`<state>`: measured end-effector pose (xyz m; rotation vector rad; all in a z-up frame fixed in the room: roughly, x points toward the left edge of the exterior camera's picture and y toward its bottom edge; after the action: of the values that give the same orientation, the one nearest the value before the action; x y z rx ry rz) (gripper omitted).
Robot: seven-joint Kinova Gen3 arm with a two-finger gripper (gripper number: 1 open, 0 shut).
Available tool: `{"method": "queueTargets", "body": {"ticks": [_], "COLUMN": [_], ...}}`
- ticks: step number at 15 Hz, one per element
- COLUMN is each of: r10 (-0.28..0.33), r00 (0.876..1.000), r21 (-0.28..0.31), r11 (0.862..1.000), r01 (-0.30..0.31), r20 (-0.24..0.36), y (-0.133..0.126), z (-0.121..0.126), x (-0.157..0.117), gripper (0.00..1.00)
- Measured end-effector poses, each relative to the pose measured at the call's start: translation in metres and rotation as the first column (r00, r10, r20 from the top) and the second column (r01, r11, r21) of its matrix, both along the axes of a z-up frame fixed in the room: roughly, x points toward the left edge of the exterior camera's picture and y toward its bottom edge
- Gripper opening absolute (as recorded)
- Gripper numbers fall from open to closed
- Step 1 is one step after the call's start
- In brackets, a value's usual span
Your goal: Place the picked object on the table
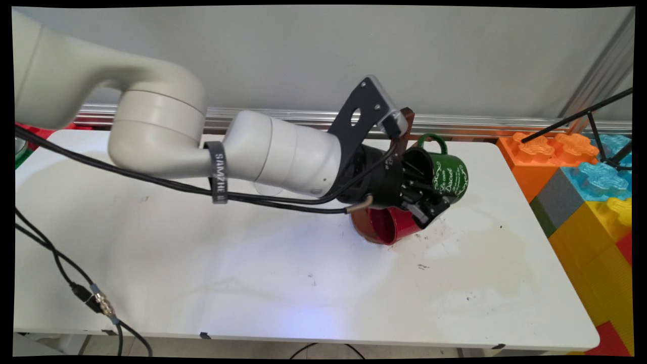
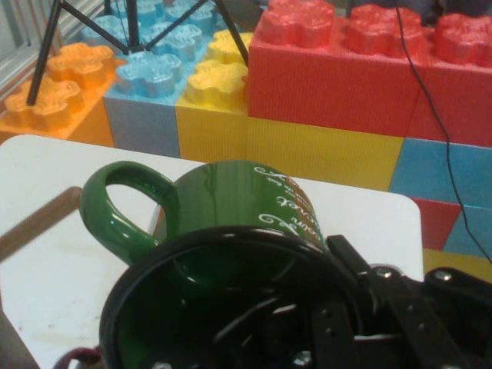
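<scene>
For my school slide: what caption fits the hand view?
Gripper holds a green mug by its rim, above a white table.

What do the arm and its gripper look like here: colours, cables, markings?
The arm is made of smooth, rounded off-white links. A dark strap with pale lettering wraps one link and binds black cables running along its underside. A flat black bracket at the wrist carries a small pale-topped device. The gripper is black, with a jointed linkage.
</scene>
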<state>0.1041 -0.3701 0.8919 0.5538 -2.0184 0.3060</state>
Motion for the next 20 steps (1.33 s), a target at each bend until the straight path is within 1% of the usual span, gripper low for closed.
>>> {"method": "queueTargets", "body": {"ticks": [6,15,18,20], "r10": [-0.040,-0.067,-0.092,-0.115], "r00": [0.999,0.996,0.992,0.987], "r21": [0.006,-0.013,-0.014,-0.019], "r11": [0.999,0.998,0.996,0.993], "r01": [0.040,0.068,0.094,0.118], "r20": [0.030,0.066,0.088,0.111], "y": [0.016,0.029,0.034,0.037], "z": [0.008,0.024,0.026,0.032], "x": [0.012,0.036,0.043,0.050], "gripper": [0.00,0.00,0.00,0.00]}}
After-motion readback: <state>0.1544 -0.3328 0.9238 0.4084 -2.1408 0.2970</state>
